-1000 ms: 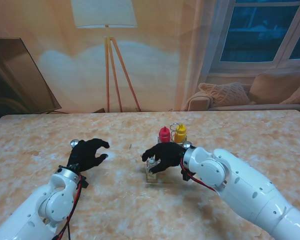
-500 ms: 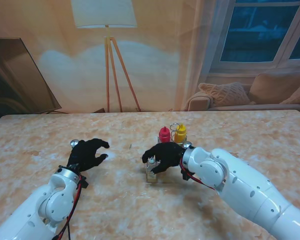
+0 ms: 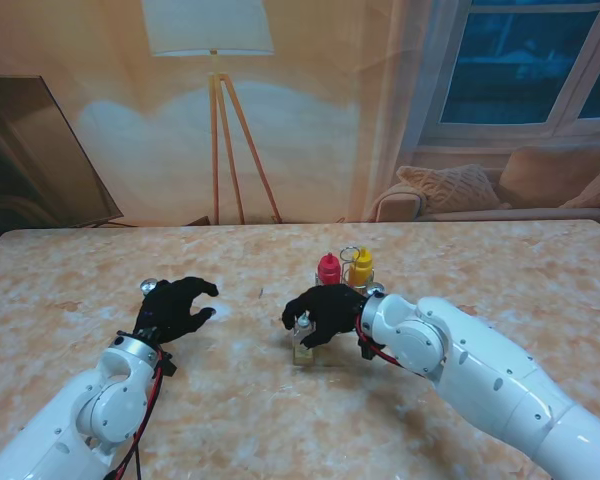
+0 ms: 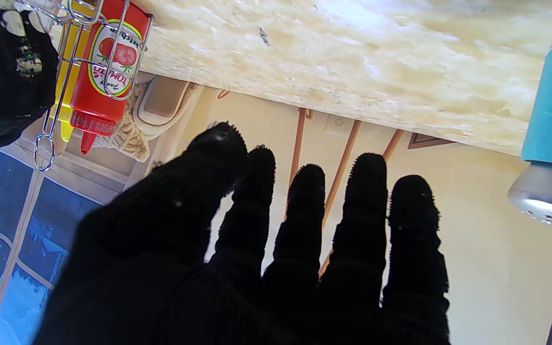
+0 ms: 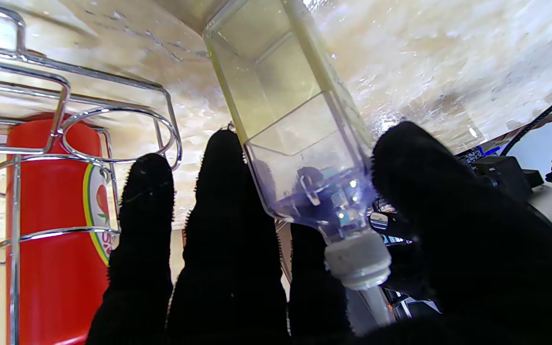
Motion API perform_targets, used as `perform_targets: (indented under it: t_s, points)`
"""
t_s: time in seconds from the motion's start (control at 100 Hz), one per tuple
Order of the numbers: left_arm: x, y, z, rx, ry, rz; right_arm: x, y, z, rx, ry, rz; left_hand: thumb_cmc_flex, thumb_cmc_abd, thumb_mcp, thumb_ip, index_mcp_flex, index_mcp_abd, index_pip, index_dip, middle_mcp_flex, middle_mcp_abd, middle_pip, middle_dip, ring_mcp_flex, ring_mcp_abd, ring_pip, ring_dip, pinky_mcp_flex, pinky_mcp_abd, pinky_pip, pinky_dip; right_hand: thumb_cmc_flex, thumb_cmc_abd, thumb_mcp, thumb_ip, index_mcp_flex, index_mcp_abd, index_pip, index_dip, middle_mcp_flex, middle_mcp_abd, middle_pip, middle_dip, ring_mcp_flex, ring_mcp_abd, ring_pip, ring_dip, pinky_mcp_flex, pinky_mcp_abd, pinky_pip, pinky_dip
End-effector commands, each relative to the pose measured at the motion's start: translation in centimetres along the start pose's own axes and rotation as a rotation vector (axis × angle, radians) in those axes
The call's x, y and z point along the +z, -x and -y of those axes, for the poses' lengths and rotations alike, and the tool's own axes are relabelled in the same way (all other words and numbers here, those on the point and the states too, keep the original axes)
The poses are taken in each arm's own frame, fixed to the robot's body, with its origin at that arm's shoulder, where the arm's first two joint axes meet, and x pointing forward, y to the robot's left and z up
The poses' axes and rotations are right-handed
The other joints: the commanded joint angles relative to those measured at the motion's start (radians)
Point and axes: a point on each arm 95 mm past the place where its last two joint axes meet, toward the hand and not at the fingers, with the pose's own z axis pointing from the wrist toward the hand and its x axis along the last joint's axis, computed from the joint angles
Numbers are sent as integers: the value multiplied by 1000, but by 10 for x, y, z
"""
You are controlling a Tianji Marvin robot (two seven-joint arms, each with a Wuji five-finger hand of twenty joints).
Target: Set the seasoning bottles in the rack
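Two arms rise over the marble table [image 3: 500, 270]. Right hand [image 3: 325, 312] is closing around a clear square bottle [image 3: 303, 341], thumb on one side and fingers [image 5: 223, 201] on the other; the bottle stands on the table just beside the wire rack [image 3: 351, 262], on the side nearer to me. Left hand [image 3: 177, 308] hovers empty, fingers spread, well apart from the rack. Red ketchup bottle [image 3: 328, 268] and yellow bottle [image 3: 361, 266] sit upright in the rack. Blue shaker [image 4: 551, 143] stands near the left hand.
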Motion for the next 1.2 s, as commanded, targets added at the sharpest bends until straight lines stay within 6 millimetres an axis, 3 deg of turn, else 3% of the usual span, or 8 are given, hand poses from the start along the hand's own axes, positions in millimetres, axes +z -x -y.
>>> perform_targets:
  t_s: [0.0, 0.05, 0.13, 0.2, 0.33, 0.7, 1.19]
  points:
    - [-1, 0, -2, -2, 11, 0, 3, -4, 6, 4, -20, -9, 21, -11, 2, -22, 12, -13, 19, 9, -25, -3, -11, -1, -29, 4, -21, 11, -14, 2, -11, -8, 62, -28, 55, -14, 40, -62, 97, 33, 18, -35, 35, 54, 38, -33, 37, 32, 20, -14, 32, 24]
    - [-1, 0, -2, -2, 10, 0, 4, -4, 6, 5, -20, -9, 20, -10, 2, -21, 12, -12, 19, 9, -26, -3, -12, -2, -28, 2, -20, 11, -14, 0, -11, -8, 74, -37, 63, -14, 46, -78, 123, 45, 30, -49, 51, 66, 50, -45, 55, 43, 30, -15, 35, 29]
    - [-1, 0, -1, -2, 10, 0, 5, -4, 7, 7, -20, -12, 20, -12, 3, -21, 12, -12, 19, 9, -26, -2, -12, -2, -29, 2, -21, 11, -14, 1, -11, -8, 108, -70, 61, -107, 47, -128, 206, 2, 55, -76, 78, 91, 71, -66, 90, 69, 50, -24, 38, 41]
    - [-1, 0, -1, -1, 10, 0, 6, -3, 8, 7, -21, -18, 21, -12, 3, -22, 12, -12, 20, 10, -27, -3, -12, -2, -28, 2, -20, 11, -13, 0, -10, -8, 141, -102, 64, -153, 50, -215, 278, -24, 89, -120, 89, 129, 95, -85, 108, 107, 75, -41, 41, 46]
    - [-1, 0, -1, -1, 10, 0, 7, -3, 9, 1, -23, -27, 21, -12, 3, -22, 12, -12, 20, 9, -26, -3, -11, -2, -28, 2, -20, 11, -12, 1, -10, -8, 171, -133, 67, -177, 66, -258, 359, -26, 128, -139, 102, 166, 129, -98, 129, 140, 108, -53, 45, 51]
    - [-1, 0, -1, -1, 7, -1, 10, -3, 10, 21, -14, -38, 22, -12, 2, -22, 12, -11, 20, 9, -25, -3, -11, -2, -28, 2, -20, 11, -12, -1, -10, -8, 285, -171, 85, -183, 175, -371, 464, -18, 259, -207, 139, 219, 223, -155, 216, 180, 204, -92, 73, 77]
    - [-1, 0, -1, -2, 7, -1, 4, -3, -2, -6, 23, -68, 23, -11, -1, -23, 13, -12, 20, 9, -26, -3, -11, -2, -27, 3, -19, 11, -12, -1, -9, -9, 288, -177, 94, -180, 200, -385, 467, -27, 283, -216, 131, 216, 245, -169, 210, 178, 238, -109, 55, 78]
